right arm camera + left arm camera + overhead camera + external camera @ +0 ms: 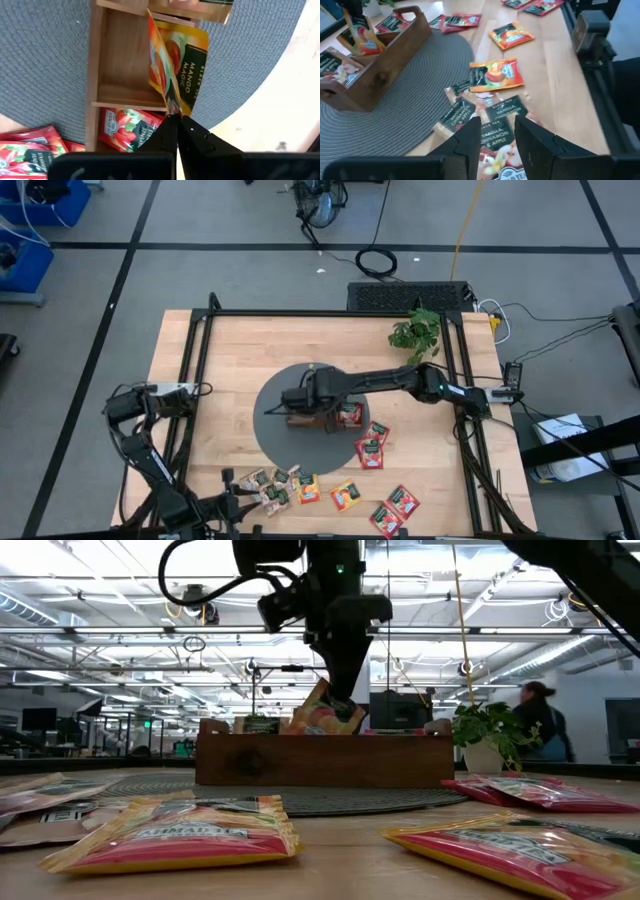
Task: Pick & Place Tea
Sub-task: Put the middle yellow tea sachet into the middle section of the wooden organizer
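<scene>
The right tool [175, 117], pinched on an orange tea bag [175, 65], should lower it straight into the wooden tray's [95, 60] middle box before letting go.

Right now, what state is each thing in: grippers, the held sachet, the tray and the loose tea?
Right gripper: shut on the orange sachet, above the tray.
Orange sachet: held, hanging into the middle compartment.
Wooden tray: on the grey mat, a red sachet in one end compartment.
Left gripper: open, over the beige sachets.
Beige sachets: flat on the table.
</scene>
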Controlling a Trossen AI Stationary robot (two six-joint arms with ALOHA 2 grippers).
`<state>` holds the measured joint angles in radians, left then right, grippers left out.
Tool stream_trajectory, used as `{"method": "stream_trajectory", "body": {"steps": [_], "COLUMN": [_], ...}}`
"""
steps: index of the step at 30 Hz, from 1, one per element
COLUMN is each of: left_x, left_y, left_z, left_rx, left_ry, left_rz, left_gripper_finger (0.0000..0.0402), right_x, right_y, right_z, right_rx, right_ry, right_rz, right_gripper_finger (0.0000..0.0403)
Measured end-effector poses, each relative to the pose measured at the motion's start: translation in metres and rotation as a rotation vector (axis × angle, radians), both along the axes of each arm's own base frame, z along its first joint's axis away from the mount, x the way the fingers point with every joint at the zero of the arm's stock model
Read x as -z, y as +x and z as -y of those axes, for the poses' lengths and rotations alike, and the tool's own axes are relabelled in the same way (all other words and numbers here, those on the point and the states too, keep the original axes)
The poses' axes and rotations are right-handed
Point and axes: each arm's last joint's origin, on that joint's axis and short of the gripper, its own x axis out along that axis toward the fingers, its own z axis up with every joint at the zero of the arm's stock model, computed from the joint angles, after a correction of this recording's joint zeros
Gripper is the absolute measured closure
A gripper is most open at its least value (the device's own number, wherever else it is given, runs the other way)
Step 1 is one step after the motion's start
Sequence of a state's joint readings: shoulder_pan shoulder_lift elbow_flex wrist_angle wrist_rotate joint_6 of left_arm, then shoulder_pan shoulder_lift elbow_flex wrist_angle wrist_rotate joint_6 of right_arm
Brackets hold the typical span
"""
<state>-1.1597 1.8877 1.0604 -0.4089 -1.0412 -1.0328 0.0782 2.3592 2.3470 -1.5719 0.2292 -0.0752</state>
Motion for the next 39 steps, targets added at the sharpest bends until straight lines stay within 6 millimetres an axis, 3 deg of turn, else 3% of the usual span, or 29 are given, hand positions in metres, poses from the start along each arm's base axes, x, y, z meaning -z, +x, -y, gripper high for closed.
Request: {"method": "stream_trajectory", "body": {"steps": [6,20,26,39], "left_x": [0.001,0.001,0.001,0.001], "left_y": [0.000,0.010,0.009,0.009], "left_z": [-0.001,-0.007,-0.006,-0.006], "left_rx": [0.004,-0.015,-0.014,-0.013], "left_ry": [0.013,0.050,0.047,0.028], "left_rz": [-0.004,-0.009,-0.008,-0.021], "left_gripper_finger": [0.0277,0.0277,0.0277,0.0277], "right_x": [0.000,0.001,0.009,0.013], "right_y": [0.000,0.000,0.005,0.022], "right_z": [0.006,-0.006,-0.008,-0.011], "right_rx": [-0.007,-0.085,-0.134,-0.162], "right_ry": [-0.010,-0.027,-0.020,0.005], "right_rz": [-0.006,-0.016,0.013,0.180], "right_gripper_finger": [0.0403,0.0403,0.0401,0.0307]}}
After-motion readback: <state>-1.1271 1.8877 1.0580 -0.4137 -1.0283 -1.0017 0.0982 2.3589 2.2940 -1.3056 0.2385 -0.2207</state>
